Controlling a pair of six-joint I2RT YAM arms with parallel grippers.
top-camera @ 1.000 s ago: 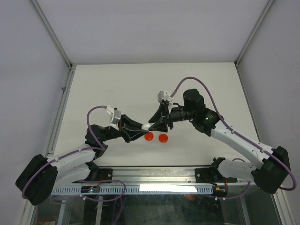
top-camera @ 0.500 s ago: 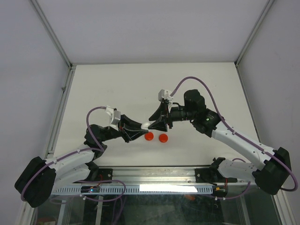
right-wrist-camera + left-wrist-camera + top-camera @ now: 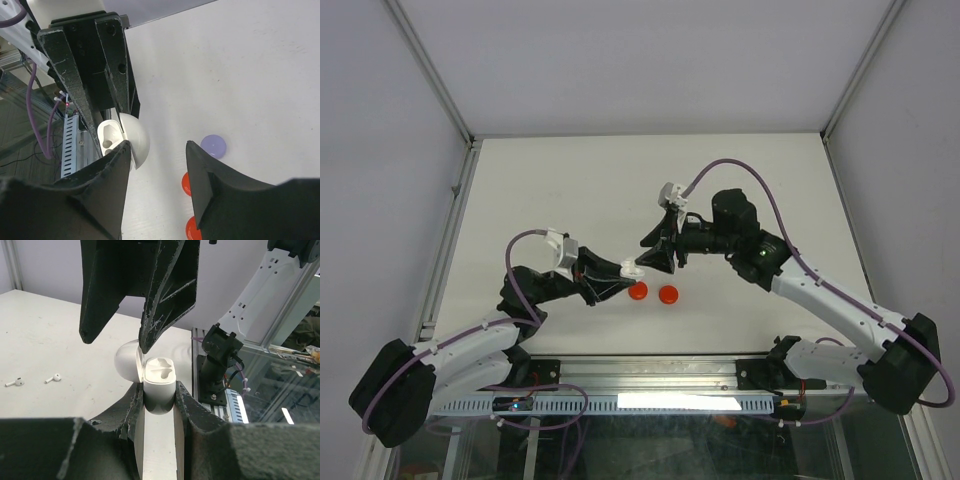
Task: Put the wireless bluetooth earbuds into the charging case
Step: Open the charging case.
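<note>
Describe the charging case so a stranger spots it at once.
Start at the white table, front half. There the left gripper clamps the charging case: glossy, white, rounded, lid open. The red discs beside it are flat and lie loose.

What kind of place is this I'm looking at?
Probably a robotics lab test cell: a left arm and right arm bolted at the edge of a white table, plain panels on a metal frame around it, slotted cable ducting in front.

White charging case [image 3: 159, 390], white earbuds [image 3: 53, 377], red discs [image 3: 638, 291], lilac disc [image 3: 213, 146]
</note>
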